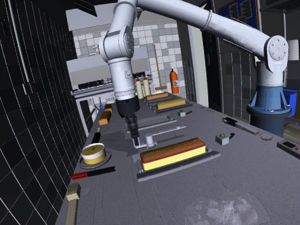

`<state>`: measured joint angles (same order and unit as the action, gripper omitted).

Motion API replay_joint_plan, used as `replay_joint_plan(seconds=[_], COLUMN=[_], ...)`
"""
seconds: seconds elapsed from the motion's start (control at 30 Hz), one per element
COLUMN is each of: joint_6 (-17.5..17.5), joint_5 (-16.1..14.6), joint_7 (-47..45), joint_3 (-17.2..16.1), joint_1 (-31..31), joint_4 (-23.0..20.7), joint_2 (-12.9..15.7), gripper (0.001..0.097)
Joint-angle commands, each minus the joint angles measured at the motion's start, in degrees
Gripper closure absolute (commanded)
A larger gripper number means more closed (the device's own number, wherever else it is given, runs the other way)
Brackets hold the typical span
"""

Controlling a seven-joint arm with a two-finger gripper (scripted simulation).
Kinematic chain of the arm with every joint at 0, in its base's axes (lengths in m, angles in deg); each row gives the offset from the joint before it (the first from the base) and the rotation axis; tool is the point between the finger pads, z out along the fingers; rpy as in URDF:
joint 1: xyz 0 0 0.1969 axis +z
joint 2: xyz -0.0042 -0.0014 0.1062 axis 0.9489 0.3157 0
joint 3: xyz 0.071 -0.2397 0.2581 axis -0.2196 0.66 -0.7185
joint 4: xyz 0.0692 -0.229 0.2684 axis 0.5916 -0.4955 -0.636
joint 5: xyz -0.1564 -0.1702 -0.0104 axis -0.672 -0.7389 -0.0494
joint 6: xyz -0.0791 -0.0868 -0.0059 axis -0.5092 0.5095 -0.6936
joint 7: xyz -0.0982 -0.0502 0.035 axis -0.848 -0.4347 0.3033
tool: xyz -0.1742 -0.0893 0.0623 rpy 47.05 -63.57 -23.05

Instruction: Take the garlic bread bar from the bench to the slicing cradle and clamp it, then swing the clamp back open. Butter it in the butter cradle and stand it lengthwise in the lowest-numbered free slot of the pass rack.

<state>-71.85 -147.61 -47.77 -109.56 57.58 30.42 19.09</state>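
The clamp handle (141, 145) is partly hidden behind my gripper (136, 140), which stands low at the left end of the slicing cradle (176, 165), next to the clamp's grey pivot post (149, 140). The gripper is open and holds nothing. The garlic bread bar (173, 153), brown on top with a yellow side, lies lengthwise in the cradle. The clamp arm (167, 131) runs back and right from the post, swung away from the bar. Farther back is the pass rack (167, 103), with one bar (171, 103) in a slot and another (157, 96) behind it.
The dark tiled wall runs close along the bench's left edge. A butter tub (93, 153), a red and black tool (93, 173) and a brush (72, 200) lie left of the cradle. A button box (222, 138) sits to the right, and two bottles (142, 87) stand at the back.
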Motion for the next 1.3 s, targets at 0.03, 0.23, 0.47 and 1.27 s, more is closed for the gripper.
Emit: replay_joint_plan(seconds=[0.03, 0.23, 0.47, 1.27], joint_6=[0.0, -0.2, -0.7, -4.7], joint_5=[0.0, 0.2, 0.9, 6.0], joint_7=[0.0, -0.2, -0.7, -4.8], joint_3=[-0.1, -0.2, -0.6, -3.7], joint_1=[0.0, -0.1, -0.2, -1.4], joint_4=[0.0, -0.1, -0.2, -1.5], joint_2=[-0.1, -0.2, -0.7, -4.2], gripper=[0.0501, 0.0501, 0.0501, 0.0501])
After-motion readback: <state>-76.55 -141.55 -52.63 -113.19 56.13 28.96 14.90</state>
